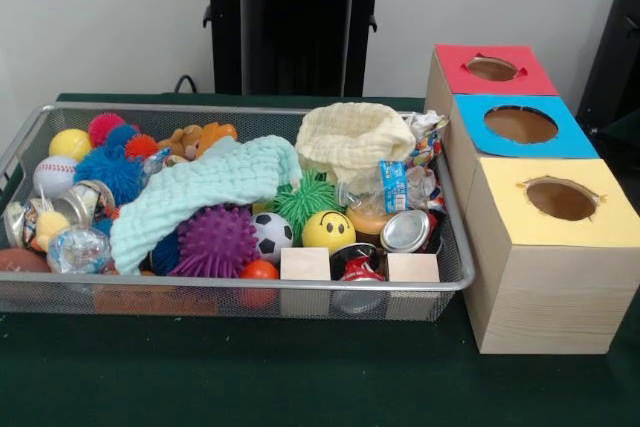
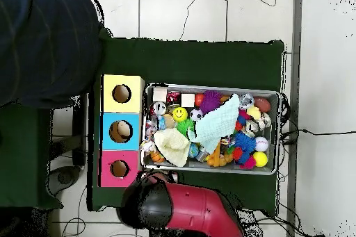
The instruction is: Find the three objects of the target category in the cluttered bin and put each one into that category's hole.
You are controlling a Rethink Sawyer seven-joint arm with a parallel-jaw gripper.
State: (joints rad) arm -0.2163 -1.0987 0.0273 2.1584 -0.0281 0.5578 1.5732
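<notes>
Front view shows a wire mesh bin (image 1: 455,277) on the green table (image 1: 300,377), packed with clutter. A mint green cloth (image 1: 200,192) sprawls across the middle of the pile, and a cream cloth (image 1: 350,137) is bunched toward the bin's back right corner. Along the front edge lie a purple spiky ball (image 1: 215,240), a small soccer ball (image 1: 271,235), a yellow smiley ball (image 1: 328,231), two plain wooden blocks (image 1: 305,264) and a crushed can (image 1: 408,231). A baseball (image 1: 53,175), a yellow ball (image 1: 70,144) and blue and pink fuzzy balls (image 1: 108,169) sit at the left end, with an orange plush toy (image 1: 205,137) behind the mint cloth.

Just beside the bin's right end stand three wooden boxes, each with a round hole on top: yellow box (image 1: 555,222) nearest the table's front edge, blue box (image 1: 520,127) in the middle, red box (image 1: 492,69) at the back.

Overhead, the red arm (image 2: 201,213) lies at the table's bottom edge; the claw cannot be made out, so whether it is open or holding anything I cannot tell. A person's dark sleeve (image 2: 42,39) fills the upper left corner.
</notes>
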